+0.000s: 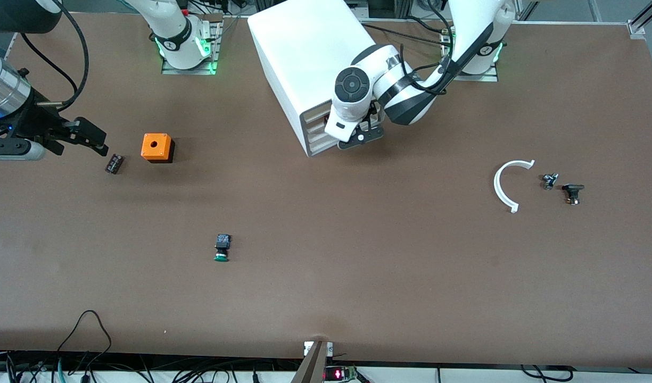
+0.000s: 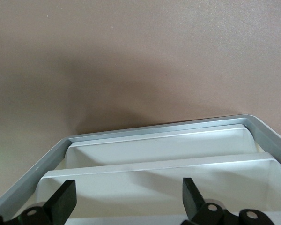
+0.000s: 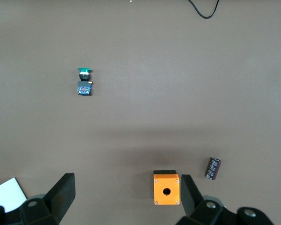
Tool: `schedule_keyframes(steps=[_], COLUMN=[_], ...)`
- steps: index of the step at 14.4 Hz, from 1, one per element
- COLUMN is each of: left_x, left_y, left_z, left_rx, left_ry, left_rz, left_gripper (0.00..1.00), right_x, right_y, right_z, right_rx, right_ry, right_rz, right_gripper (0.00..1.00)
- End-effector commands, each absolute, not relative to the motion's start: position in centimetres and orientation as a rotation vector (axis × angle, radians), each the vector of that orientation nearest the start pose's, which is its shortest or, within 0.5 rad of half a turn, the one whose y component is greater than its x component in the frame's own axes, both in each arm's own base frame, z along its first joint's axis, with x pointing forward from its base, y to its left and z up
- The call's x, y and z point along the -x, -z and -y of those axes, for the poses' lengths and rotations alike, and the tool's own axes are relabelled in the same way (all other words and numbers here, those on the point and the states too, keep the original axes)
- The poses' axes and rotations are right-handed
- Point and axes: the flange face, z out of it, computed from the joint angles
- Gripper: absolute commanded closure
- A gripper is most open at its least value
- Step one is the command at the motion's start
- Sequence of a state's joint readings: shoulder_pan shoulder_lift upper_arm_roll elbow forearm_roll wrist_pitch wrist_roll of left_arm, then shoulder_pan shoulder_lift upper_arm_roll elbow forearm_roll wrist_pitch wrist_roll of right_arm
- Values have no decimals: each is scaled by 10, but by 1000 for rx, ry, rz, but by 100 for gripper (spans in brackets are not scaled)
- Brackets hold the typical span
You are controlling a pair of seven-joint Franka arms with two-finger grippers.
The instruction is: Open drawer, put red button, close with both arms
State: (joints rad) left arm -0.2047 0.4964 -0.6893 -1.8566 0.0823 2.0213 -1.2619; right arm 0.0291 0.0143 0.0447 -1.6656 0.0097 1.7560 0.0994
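Observation:
The white cabinet (image 1: pixel 310 58) stands near the arms' bases, its stacked drawers (image 1: pixel 318 135) facing the front camera. My left gripper (image 1: pixel 360 137) is at the cabinet's front. In the left wrist view it (image 2: pixel 127 201) is open and empty, its fingers (image 2: pixel 65 201) spread over the cream drawer fronts (image 2: pixel 159 171) inside the grey frame (image 2: pixel 131 133). My right gripper (image 1: pixel 94 139) hangs open and empty over the table at the right arm's end; it also shows in the right wrist view (image 3: pixel 126 194). The red button is not in view.
An orange box (image 1: pixel 156 147) (image 3: pixel 166 189) with a hole and a small dark cylinder (image 1: pixel 114 163) (image 3: pixel 213 168) lie under the right gripper. A green-capped button (image 1: pixel 222 248) (image 3: pixel 85 82) lies mid-table. A white arc (image 1: pixel 506 183) and two small parts (image 1: pixel 549 181) (image 1: pixel 572 192) lie toward the left arm's end.

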Motion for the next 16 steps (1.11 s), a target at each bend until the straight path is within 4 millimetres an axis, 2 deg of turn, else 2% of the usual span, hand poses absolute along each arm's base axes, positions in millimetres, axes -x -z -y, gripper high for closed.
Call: schedule_keyframes(steps=[1,3,7,9,11,12,14,16], left_x=[-423,-452,-499,-524,-550,-553,-562,-575], left_y=[-314,-335,-385,-421,-459,-478,-498,-526], left_z=[448,426,377,349,308,294,260,207], left_rx=[2995,3001,2957,2972,2990,2998,2999,3003], left_ry=[-499,-500,-441,-434,-434,-410,-360,-287], left_rz=[469,440,202,152,104,55,-56,-143], left_gripper=[0,0,0,0,0,0,0,0], right_x=[-562,-563,-563,-565,-564,-563,-562,-561], right_y=[-594,-593,-597,-598,-595,-594,-594,-595], right_z=[-40,-41,-38,-37,-39,-40,-43,-44], right_rx=[3140,3140,3169,3185,3177,3175,3168,3156], right_ry=[102,97,92,67,42,20,11,9], right_rz=[-33,-26,-11,-5,-26,-32,-26,-25], right_gripper=[0,0,0,0,0,0,0,0])
